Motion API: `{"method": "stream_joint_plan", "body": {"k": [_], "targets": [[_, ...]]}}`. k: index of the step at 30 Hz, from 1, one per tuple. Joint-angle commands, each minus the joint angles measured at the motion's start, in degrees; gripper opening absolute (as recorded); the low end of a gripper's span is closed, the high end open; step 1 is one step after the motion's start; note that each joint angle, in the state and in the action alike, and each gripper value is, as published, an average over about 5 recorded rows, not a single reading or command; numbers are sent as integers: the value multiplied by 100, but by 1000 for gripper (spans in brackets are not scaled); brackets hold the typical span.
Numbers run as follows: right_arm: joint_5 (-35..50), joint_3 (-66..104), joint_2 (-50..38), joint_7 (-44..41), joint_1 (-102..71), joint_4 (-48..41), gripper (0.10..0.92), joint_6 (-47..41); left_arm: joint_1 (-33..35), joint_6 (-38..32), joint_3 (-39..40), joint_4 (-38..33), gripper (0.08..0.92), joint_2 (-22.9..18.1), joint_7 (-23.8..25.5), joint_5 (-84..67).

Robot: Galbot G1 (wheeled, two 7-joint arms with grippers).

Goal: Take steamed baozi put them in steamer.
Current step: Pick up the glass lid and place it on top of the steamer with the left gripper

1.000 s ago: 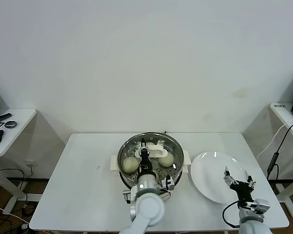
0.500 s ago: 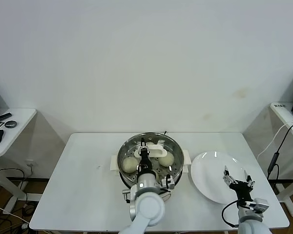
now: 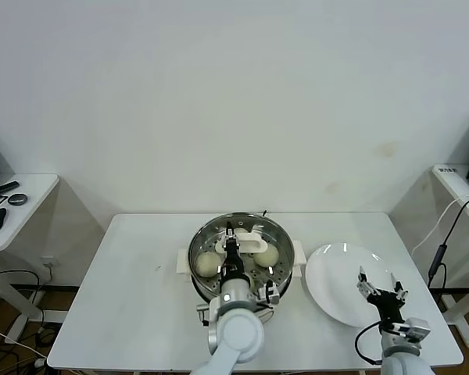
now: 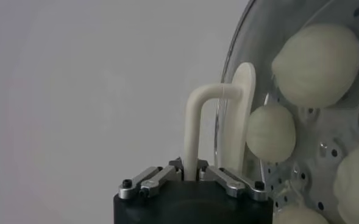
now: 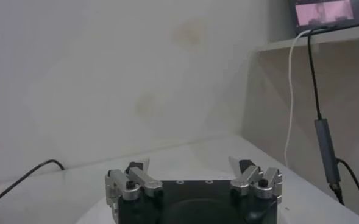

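The steamer (image 3: 241, 251) stands at lower centre of the head view on the white table (image 3: 141, 297), and the steamed baozi (image 4: 316, 56) lie on its perforated floor, four showing in the left wrist view. The left gripper (image 4: 194, 173) sits over the steamer, clamped narrow on the white handle (image 4: 197, 131) of the glass lid (image 4: 243, 119). The right gripper (image 3: 381, 291), jaws spread wide and holding nothing, hovers over the white plate (image 3: 336, 273) at lower right.
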Motion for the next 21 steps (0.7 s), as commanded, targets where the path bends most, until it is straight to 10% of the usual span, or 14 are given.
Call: {"method": "stream_joint_plan", "body": {"k": [1, 21], "targets": [[-12, -8, 6, -1, -2, -6, 823, 10, 168, -98, 66, -340, 186, 32, -163, -459], [-138, -151, -95, -240, -284, 224, 823, -74, 1951, -371, -474, -3293, 730, 606, -477, -1857]]}}
